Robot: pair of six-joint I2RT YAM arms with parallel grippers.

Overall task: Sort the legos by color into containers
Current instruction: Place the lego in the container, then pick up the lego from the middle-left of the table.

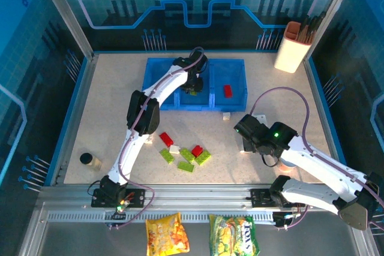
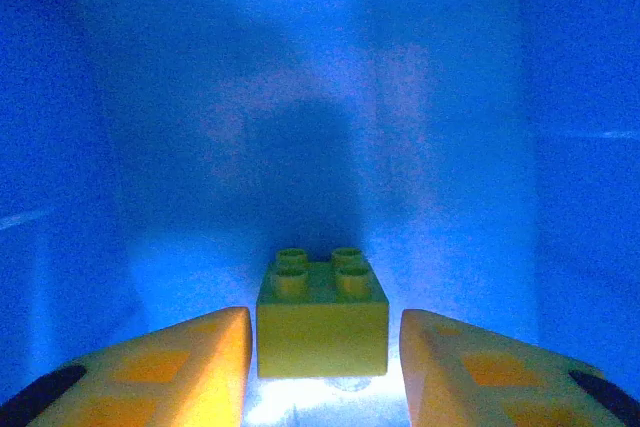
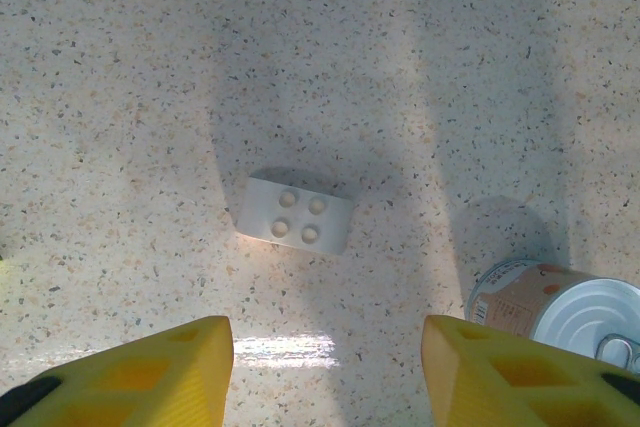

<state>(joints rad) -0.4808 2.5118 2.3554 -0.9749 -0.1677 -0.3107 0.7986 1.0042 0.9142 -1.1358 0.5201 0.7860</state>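
The blue three-compartment tray (image 1: 155,76) stands at the back middle of the table. My left gripper (image 1: 193,87) reaches down into its middle compartment. A lime green brick (image 2: 320,292) rests on the blue floor there between the left fingers (image 2: 215,357), with a gap on each side; the left gripper (image 2: 325,319) is open. A red brick (image 1: 228,90) lies in the right compartment. My right gripper (image 3: 325,325) hangs open over the table, a white brick (image 3: 296,216) just beyond its fingertips. Several red, green and white bricks (image 1: 186,154) lie in front of the tray.
A tin can (image 3: 560,312) stands close to the right finger. Another white brick (image 1: 226,116) lies just in front of the tray. A small jar (image 1: 90,159) is at the left edge, a cup of utensils (image 1: 293,46) at the back right, and snack bags (image 1: 231,235) below the rail.
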